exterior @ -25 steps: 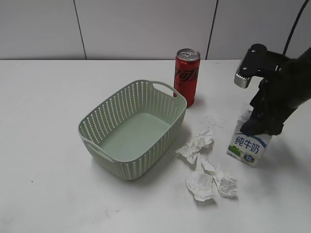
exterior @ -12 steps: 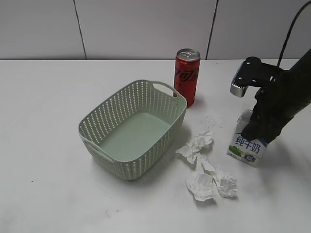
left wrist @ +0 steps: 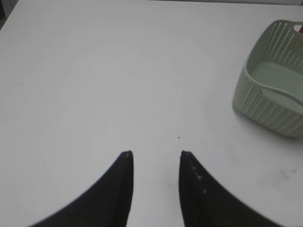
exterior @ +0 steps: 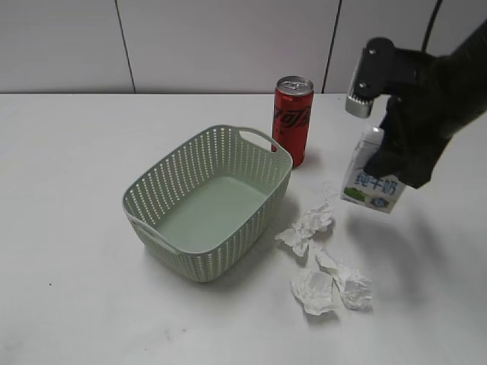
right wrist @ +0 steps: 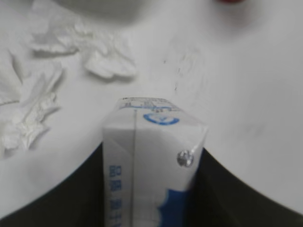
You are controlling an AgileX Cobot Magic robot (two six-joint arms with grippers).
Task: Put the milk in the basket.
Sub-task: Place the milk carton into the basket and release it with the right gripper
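Note:
My right gripper (exterior: 388, 156) is shut on the milk (exterior: 370, 182), a small white carton with blue characters, and holds it in the air right of the basket. In the right wrist view the milk (right wrist: 151, 156) sits between the two dark fingers (right wrist: 150, 189). The pale green basket (exterior: 207, 201) stands empty at the table's middle; its corner also shows in the left wrist view (left wrist: 274, 90). My left gripper (left wrist: 155, 153) is open and empty over bare table, left of the basket.
A red soda can (exterior: 292, 120) stands behind the basket's right end. Several crumpled white tissues (exterior: 323, 262) lie on the table between the basket and the milk, also in the right wrist view (right wrist: 57, 75).
My right gripper has lifted the milk off the table and carried it up and slightly left. The left gripper's earlier state is not shown.

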